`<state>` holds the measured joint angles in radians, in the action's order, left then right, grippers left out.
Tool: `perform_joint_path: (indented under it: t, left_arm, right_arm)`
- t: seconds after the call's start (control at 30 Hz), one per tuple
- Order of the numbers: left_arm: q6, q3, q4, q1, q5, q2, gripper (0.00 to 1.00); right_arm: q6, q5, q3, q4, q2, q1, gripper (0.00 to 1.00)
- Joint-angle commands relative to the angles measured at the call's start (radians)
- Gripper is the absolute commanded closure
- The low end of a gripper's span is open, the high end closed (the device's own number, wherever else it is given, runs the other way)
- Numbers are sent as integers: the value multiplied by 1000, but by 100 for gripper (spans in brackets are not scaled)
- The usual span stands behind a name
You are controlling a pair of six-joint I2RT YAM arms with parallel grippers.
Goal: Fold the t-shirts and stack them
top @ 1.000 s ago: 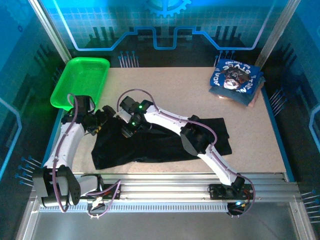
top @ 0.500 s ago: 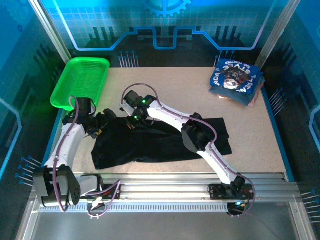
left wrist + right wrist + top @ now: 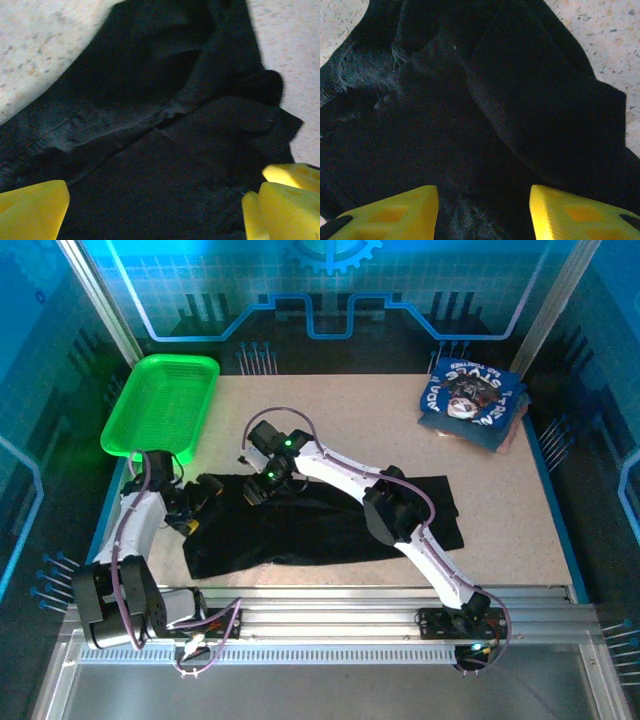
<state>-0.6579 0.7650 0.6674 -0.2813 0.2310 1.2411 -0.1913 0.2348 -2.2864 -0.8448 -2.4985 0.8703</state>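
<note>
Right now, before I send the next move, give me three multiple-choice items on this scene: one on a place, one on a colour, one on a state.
1. Where on the table is the stack of folded blue t-shirts?
A) near left corner
B) far right corner
C) dead centre

2. What colour is the plastic basket?
A) green
B) red
C) white

3. How is the right claw?
A) shut on a blue shirt
B) shut on a rim
C) open over the black t-shirt

Answers:
1 B, the top view puts the stack at the far right corner.
2 A, the basket is bright green.
3 C, in the right wrist view the jaws stand wide apart with black fabric under them.
</note>
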Motion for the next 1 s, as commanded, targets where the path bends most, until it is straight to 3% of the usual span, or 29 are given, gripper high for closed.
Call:
perform_joint_path:
  t: [0.0, 0.23, 0.7, 0.97]
  left_arm:
    - [-45, -49, -23, -65, 53, 8, 2]
    - [-27, -101, -55, -117, 75, 12, 2]
    - [-2, -145, -90, -125, 82, 24, 2]
    - [15, -156, -93, -137, 85, 27, 3]
  right_arm:
    - [1, -25, -21, -51, 17, 10, 47]
    - [10, -73, -51, -81, -15, 34, 44]
    - [-7, -97, -85, -104, -46, 71, 41]
    - [-23, -151, -114, -131, -86, 75, 47]
